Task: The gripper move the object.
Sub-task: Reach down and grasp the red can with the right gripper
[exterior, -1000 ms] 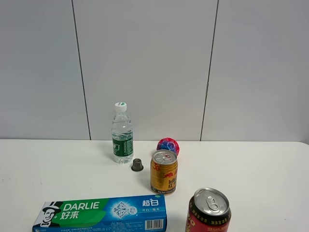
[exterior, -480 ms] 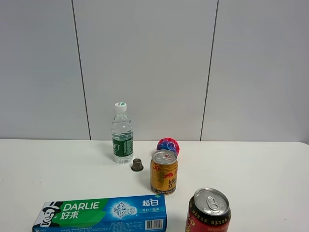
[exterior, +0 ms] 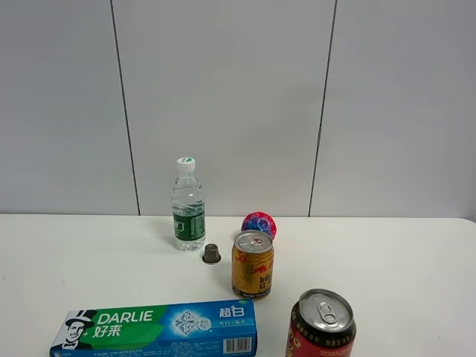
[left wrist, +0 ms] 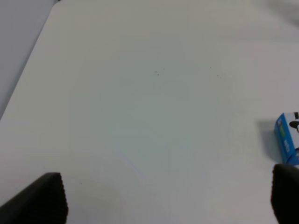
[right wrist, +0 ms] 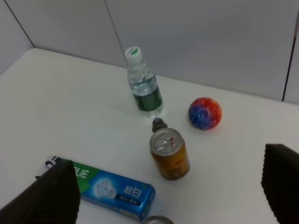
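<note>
The red can (exterior: pixel 321 327) with a black upper band and silver top stands at the front edge of the white table (exterior: pixel 401 260), right of centre; only its rim shows in the right wrist view (right wrist: pixel 158 220). Neither gripper shows in the exterior high view. My right gripper (right wrist: pixel 163 193) is open and empty, high above the table, with its jaws wide apart and the can below between them. My left gripper (left wrist: pixel 166 198) is open and empty over bare table at the left, far from the can.
A shorter gold can (exterior: pixel 252 265) stands just behind the red can. A blue-green toothpaste box (exterior: pixel 158 327) lies front left. A water bottle (exterior: pixel 188 205), a small grey cap (exterior: pixel 211 254) and a red-blue ball (exterior: pixel 259 224) stand further back. A grey panelled wall rises behind the table.
</note>
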You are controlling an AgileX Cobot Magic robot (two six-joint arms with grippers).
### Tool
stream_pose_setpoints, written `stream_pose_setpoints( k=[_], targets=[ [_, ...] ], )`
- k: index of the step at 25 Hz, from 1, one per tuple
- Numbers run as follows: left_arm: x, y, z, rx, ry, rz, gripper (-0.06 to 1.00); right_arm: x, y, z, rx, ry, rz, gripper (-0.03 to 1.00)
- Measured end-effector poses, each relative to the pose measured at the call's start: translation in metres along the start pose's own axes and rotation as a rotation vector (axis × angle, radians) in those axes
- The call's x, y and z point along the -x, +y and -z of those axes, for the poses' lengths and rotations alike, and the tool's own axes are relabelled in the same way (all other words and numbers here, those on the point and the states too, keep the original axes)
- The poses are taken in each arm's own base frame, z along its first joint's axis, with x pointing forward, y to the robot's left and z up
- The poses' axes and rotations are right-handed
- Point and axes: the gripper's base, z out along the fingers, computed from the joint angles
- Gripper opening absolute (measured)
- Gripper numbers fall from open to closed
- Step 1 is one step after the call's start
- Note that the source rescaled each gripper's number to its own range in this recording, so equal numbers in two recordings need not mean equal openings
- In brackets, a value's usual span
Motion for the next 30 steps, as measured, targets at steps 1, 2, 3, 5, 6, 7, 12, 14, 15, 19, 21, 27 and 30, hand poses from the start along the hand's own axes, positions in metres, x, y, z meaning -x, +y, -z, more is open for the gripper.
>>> stream_pose_setpoints(
  k=[1, 2, 3, 5, 6, 7, 12, 14, 15, 19, 21, 27, 30],
  targets=[
    [0.000, 0.000, 0.000, 0.000, 0.000, 0.000, 1.00, 0.002, -0.003, -0.009, 0.028, 0.042, -0.027, 0.70],
    [0.000, 0.000, 0.000, 0.000, 0.000, 0.000, 1.00, 0.001, -0.005, -0.018, 0.059, 0.093, -0.060, 0.70],
    [0.000, 0.000, 0.000, 0.000, 0.000, 0.000, 1.00, 0.000, -0.007, -0.028, 0.088, 0.147, -0.092, 0.70],
    [0.000, 0.000, 0.000, 0.000, 0.000, 0.000, 1.00, -0.005, -0.009, -0.046, 0.133, 0.252, -0.135, 0.70],
    [0.000, 0.000, 0.000, 0.000, 0.000, 0.000, 1.00, -0.007, -0.009, -0.056, 0.143, 0.295, -0.139, 0.70],
    [0.000, 0.000, 0.000, 0.000, 0.000, 0.000, 1.00, -0.009, -0.005, -0.063, 0.148, 0.323, -0.123, 0.70],
    [0.000, 0.000, 0.000, 0.000, 0.000, 0.000, 1.00, -0.026, 0.026, -0.099, 0.065, 0.462, 0.077, 0.70],
    [0.000, 0.000, 0.000, 0.000, 0.000, 0.000, 1.00, -0.037, 0.043, -0.112, -0.002, 0.528, 0.114, 0.70],
    [0.000, 0.000, 0.000, 0.000, 0.000, 0.000, 1.00, -0.042, 0.048, -0.119, -0.046, 0.562, 0.120, 0.70],
    [0.000, 0.000, 0.000, 0.000, 0.000, 0.000, 1.00, -0.051, 0.064, -0.140, -0.176, 0.700, 0.094, 0.70],
    [0.000, 0.000, 0.000, 0.000, 0.000, 0.000, 1.00, -0.051, 0.067, -0.149, -0.220, 0.756, 0.103, 0.70],
    [0.000, 0.000, 0.000, 0.000, 0.000, 0.000, 1.00, -0.055, 0.069, -0.172, -0.166, 0.802, 0.222, 0.70],
    [0.000, 0.000, 0.000, 0.000, 0.000, 0.000, 1.00, -0.061, 0.065, -0.183, -0.138, 0.848, 0.276, 0.70]
  ],
)
